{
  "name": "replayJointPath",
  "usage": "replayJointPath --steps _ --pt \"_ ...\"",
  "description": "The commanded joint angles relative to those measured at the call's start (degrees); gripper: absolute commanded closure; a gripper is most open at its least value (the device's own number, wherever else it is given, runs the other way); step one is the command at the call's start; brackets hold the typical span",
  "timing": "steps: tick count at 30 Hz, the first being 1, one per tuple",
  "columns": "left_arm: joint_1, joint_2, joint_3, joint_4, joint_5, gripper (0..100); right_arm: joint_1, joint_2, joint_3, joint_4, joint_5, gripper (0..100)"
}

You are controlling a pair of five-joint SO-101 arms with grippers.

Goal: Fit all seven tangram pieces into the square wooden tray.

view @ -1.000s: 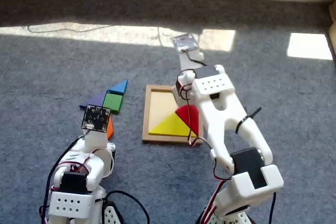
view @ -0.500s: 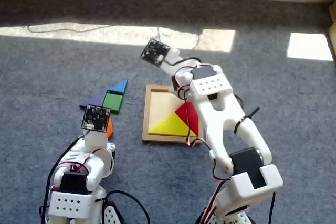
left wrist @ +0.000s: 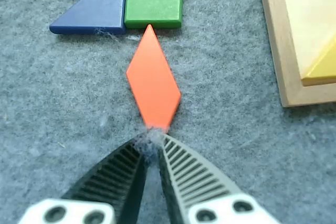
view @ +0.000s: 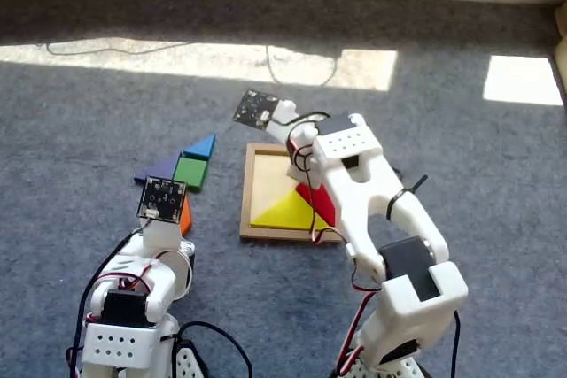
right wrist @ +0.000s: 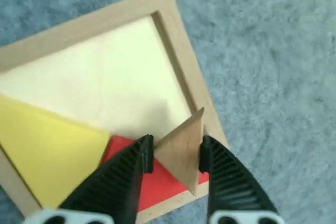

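Swung sideways, right arm point(view: 354, 174) holds a triangle point(right wrist: 181, 148) over tray point(view: 246, 201) on sunlit carpet point(view: 89, 130).

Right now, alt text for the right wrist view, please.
The right gripper holds a wood-coloured triangular piece over the square wooden tray. A yellow triangle and a red triangle lie in the tray, which sits on grey carpet.

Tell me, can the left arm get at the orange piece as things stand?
Probably yes: the orange piece lies flat on the carpet just past the left gripper, whose tips are shut, with nothing between them.
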Motion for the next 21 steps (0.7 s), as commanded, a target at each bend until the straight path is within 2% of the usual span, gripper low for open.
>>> replayJointPath --steps 1,13,18,21 --pt "-0.66 -0.57 1.63 0.26 -0.35 99 -0.57 -1.10 -2.86 2.15 0.26 82.4" --pt "-0.66 -0.57 1.63 0.26 -0.35 99 -0.75 -1.45 -4.35 2.42 -0.44 83.6" --pt "-0.66 -0.57 1.63 0.26 -0.35 99 -1.89 -1.45 -5.85 1.45 -12.48 99.8" --pt "-0.66 -0.57 1.63 0.26 -0.35 99 -4.09 -1.10 -6.55 0.92 -20.13 99.2"
